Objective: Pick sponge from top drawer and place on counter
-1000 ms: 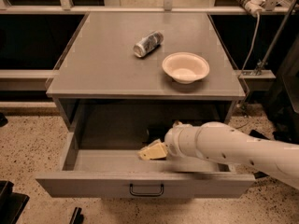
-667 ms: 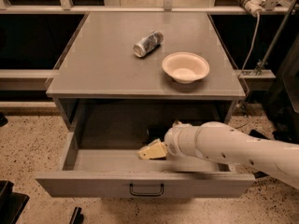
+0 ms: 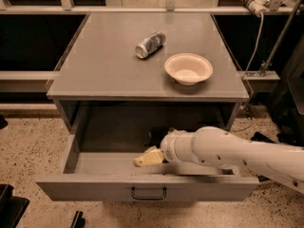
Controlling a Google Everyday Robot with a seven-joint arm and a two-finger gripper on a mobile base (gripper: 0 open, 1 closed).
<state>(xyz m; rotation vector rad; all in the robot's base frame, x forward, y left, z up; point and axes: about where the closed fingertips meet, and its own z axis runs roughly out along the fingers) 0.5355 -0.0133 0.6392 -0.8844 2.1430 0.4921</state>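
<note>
The top drawer (image 3: 95, 186) is pulled open below the counter (image 3: 104, 65). My white arm reaches in from the right, and the cream tip of my gripper (image 3: 148, 158) is low inside the drawer, near its middle. A small dark shape (image 3: 156, 135) lies at the back of the drawer, just behind my wrist. I cannot tell whether it is the sponge. No yellow foam shows apart from the gripper's own cream tip.
On the counter lie a can (image 3: 149, 44) on its side and a pale bowl (image 3: 188, 68) to its right. The drawer's wire handle (image 3: 148, 193) is at the front centre. A cable and metal frame (image 3: 266, 42) stand at the right. The floor is speckled.
My gripper has edged slightly left and toward the drawer's front. Nothing else has moved.
</note>
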